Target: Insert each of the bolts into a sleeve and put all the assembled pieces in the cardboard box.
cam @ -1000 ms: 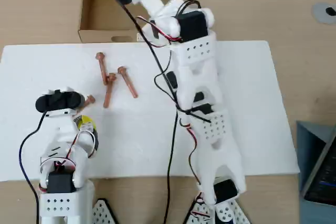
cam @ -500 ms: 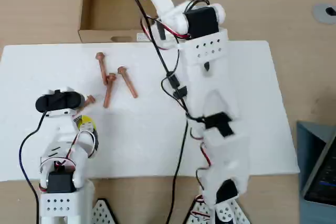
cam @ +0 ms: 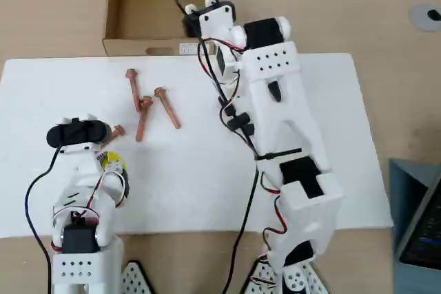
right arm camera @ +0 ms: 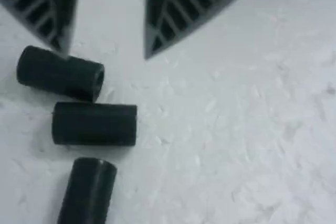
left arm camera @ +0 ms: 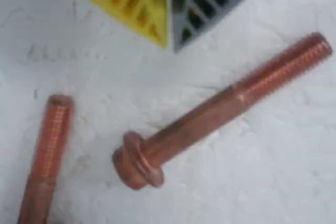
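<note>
Several copper bolts lie on the white mat: one (cam: 133, 87), one (cam: 143, 118) and one (cam: 167, 107) in a loose cluster, and a fourth (cam: 116, 131) beside my left gripper (cam: 77, 133). In the left wrist view that gripper (left arm camera: 169, 43) is shut on nothing, just above a bolt (left arm camera: 210, 114), with another bolt's threaded end (left arm camera: 44, 156) nearby. My right gripper (right arm camera: 107, 45) is open above three black sleeves (right arm camera: 60, 73), (right arm camera: 94, 124), (right arm camera: 86, 190) lying on the mat. The cardboard box (cam: 114, 12) stands past the mat's far edge.
The right arm (cam: 275, 101) stretches across the mat's middle, its wrist near the box's front wall, and covers the sleeves from above. A dark object (cam: 417, 225) sits off the mat at the right edge. The mat's near half is bare only between the arms.
The right arm has drawn its wrist back from over the box to the mat's far edge and folded lower. The left arm and the bolts have not moved.
</note>
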`<action>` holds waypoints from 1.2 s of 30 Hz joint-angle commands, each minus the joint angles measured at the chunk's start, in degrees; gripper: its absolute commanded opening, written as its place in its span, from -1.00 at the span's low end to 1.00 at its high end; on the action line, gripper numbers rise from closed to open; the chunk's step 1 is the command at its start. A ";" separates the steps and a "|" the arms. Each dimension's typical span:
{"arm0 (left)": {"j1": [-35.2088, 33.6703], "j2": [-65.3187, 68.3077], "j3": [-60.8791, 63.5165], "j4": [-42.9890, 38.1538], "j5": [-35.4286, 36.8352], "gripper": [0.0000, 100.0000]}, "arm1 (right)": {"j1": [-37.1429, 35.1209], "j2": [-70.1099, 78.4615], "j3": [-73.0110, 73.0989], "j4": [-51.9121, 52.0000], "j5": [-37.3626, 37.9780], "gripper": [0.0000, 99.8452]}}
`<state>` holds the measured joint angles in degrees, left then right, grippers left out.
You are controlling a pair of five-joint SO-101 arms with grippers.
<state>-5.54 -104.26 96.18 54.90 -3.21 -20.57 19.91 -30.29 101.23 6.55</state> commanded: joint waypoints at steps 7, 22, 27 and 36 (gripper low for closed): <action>-0.53 -0.31 0.35 -1.05 -0.35 -0.99 | 0.84 8.92 -0.22 -2.90 2.90 -0.71; -0.53 -0.31 0.35 -1.05 -0.35 -0.99 | 0.75 16.92 -3.30 -8.97 4.13 -0.56; -0.53 -0.31 0.35 -1.05 -0.35 -0.99 | 0.75 22.90 -10.24 -8.00 4.13 -0.57; -0.53 -0.31 0.35 -1.05 -0.35 -0.99 | -0.48 34.33 -23.60 -3.78 4.13 -0.65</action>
<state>-5.54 -104.26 96.18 54.90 -3.21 -20.57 52.44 -48.48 96.13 10.07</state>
